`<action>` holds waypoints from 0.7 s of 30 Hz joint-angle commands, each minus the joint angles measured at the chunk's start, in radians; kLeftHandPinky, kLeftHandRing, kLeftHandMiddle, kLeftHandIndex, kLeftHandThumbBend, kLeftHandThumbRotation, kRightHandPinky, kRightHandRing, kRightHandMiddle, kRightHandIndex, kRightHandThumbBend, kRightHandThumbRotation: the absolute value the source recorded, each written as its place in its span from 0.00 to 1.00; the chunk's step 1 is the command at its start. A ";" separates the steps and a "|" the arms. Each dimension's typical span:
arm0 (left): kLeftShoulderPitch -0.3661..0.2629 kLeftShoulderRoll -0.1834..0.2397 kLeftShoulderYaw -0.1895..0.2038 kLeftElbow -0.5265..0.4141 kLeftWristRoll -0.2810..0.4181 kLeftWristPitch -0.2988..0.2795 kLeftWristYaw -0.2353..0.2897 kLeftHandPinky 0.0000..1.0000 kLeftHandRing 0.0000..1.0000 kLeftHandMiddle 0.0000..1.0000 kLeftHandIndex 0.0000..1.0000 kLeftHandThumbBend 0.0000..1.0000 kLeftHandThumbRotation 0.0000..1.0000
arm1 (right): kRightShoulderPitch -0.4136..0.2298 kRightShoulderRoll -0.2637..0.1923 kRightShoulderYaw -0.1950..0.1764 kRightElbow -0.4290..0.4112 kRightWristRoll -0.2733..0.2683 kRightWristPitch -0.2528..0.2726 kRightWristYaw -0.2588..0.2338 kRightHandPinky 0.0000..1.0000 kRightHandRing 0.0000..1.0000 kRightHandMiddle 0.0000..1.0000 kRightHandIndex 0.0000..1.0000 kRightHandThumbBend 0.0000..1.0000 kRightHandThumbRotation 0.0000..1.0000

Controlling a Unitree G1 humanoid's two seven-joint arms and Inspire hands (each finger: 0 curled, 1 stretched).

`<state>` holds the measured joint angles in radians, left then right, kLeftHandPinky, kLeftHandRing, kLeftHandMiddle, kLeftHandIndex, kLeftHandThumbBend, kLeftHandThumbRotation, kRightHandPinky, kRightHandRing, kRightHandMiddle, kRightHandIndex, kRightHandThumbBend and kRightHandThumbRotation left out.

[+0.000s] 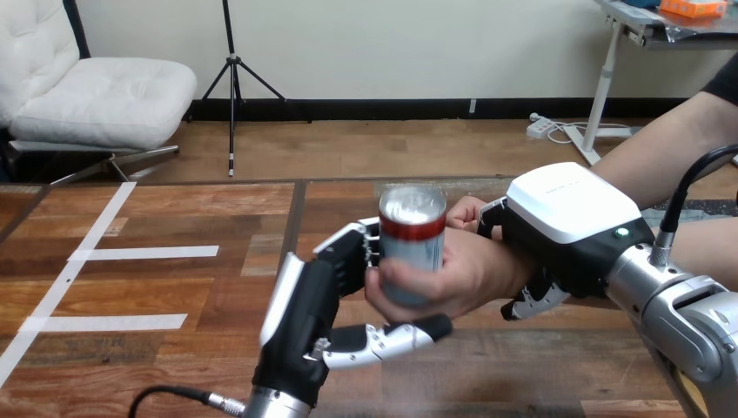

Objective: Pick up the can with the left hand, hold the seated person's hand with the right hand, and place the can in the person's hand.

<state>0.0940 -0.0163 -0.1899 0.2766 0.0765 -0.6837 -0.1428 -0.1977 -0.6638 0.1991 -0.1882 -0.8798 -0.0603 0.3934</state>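
A silver can with a red band [412, 233] stands upright in the person's hand [461, 274], whose fingers wrap round its lower part. My left hand [305, 313] is just left of the can. Its fingers [352, 248] are relaxed and touch the can's left side. Its thumb [396, 337] stretches out under the person's hand, clear of the can. My right hand [566, 218] sits over the person's wrist [513, 261], with its fingers [529, 300] curled round it on the far side and its thumb on the near side.
The person's forearm [661, 148] comes in from the upper right. White tape strips [144, 253] lie on the wooden table [174, 366] at the left. A dark seam [294, 218] runs down the table's middle.
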 commanded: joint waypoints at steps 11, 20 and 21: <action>-0.067 0.021 -0.071 -0.085 0.113 0.046 -0.040 0.80 0.89 0.92 0.87 0.87 0.26 | -0.046 -0.017 -0.004 -0.003 -0.036 0.017 -0.003 0.67 0.72 0.76 0.73 0.82 0.00; -0.065 0.024 -0.068 -0.098 0.133 0.059 -0.036 0.79 0.89 0.93 0.88 0.86 0.29 | -0.043 -0.022 -0.005 -0.009 -0.059 0.011 0.005 0.69 0.75 0.79 0.75 0.84 0.00; -0.065 0.024 -0.068 -0.098 0.134 0.059 -0.035 0.79 0.89 0.93 0.88 0.86 0.30 | -0.042 -0.022 -0.006 -0.009 -0.060 0.011 0.006 0.69 0.75 0.80 0.76 0.84 0.01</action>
<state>0.0873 0.0033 -0.1959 0.2271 0.1721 -0.6250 -0.1513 -0.1976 -0.6666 0.1991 -0.1882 -0.9251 -0.0518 0.3999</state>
